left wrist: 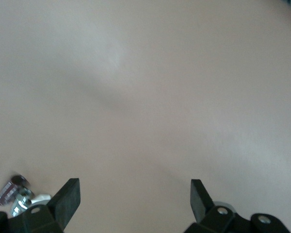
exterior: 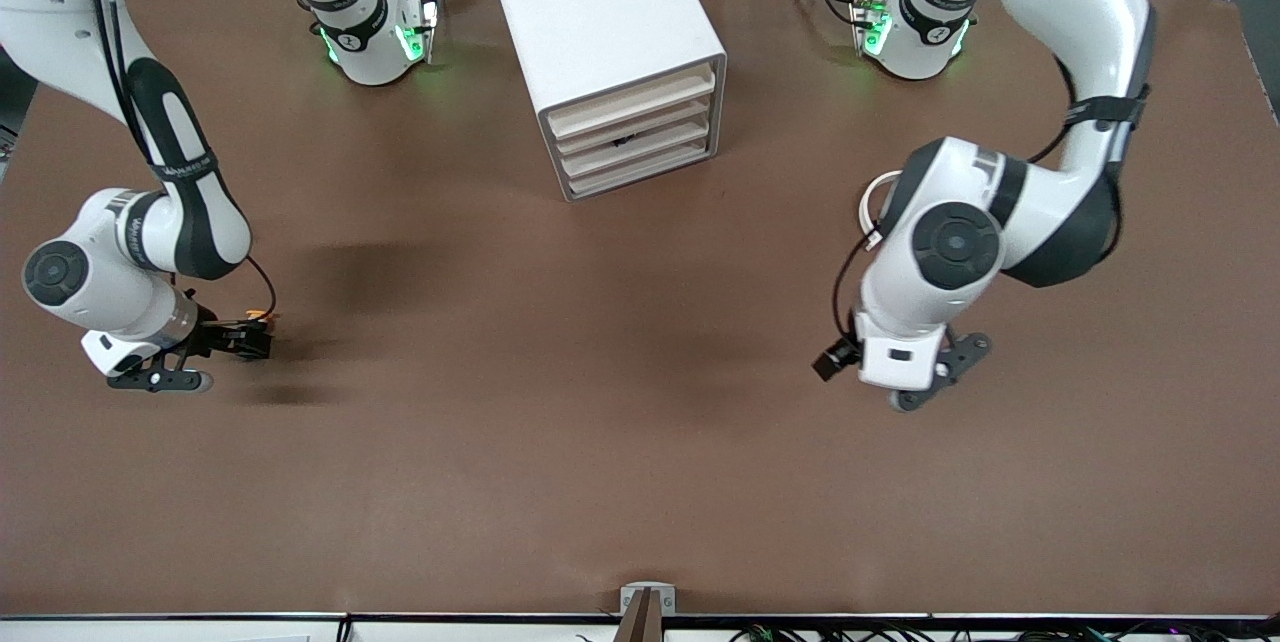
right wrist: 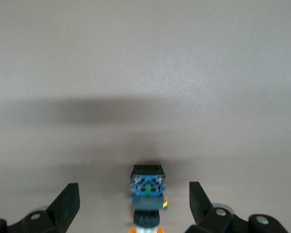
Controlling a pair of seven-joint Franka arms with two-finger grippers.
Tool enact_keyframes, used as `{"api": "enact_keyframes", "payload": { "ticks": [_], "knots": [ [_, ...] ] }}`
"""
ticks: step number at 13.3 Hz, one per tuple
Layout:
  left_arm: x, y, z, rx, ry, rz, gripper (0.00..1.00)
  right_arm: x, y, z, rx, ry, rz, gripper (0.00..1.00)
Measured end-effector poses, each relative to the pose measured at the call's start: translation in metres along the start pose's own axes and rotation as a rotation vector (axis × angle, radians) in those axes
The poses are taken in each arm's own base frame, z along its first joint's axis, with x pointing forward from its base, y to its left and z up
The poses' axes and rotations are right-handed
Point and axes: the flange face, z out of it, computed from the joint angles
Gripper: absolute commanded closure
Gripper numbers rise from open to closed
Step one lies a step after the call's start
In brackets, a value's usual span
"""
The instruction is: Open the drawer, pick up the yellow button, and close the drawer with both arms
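Observation:
The button (right wrist: pixel 148 193) lies on the brown table between the fingers of my right gripper (right wrist: pixel 134 196), blue base pointing away from the wrist and orange cap toward it. The fingers stand wide apart and do not touch it. In the front view the right gripper (exterior: pixel 243 338) is low at the right arm's end of the table, with the button (exterior: pixel 262 320) at its tips. My left gripper (left wrist: pixel 136 194) is open and empty over bare table; in the front view it (exterior: pixel 905 377) hangs at the left arm's end.
A white cabinet (exterior: pixel 605 42) with several drawers (exterior: pixel 635 137) stands at the middle of the table near the arms' bases, all drawer fronts pushed in. A small metal bracket (exterior: pixel 647 600) sits at the table's front edge.

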Motion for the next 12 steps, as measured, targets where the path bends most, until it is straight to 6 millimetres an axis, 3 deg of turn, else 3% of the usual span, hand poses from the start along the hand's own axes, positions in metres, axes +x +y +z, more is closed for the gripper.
{"api": "enact_keyframes", "payload": {
  "ticks": [6, 9, 12],
  "knots": [
    [0.076, -0.073, -0.062, -0.031, 0.068, 0.023, 0.00, 0.007, -0.025, -0.109, -0.001, -0.047, 0.017, 0.00],
    [0.086, -0.107, -0.095, 0.000, 0.067, 0.058, 0.00, -0.004, -0.053, -0.157, -0.005, -0.068, 0.049, 0.00],
    [0.079, -0.132, -0.132, 0.039, 0.055, 0.108, 0.00, -0.017, -0.074, -0.201, -0.007, -0.050, 0.047, 0.00]
  ]
}}
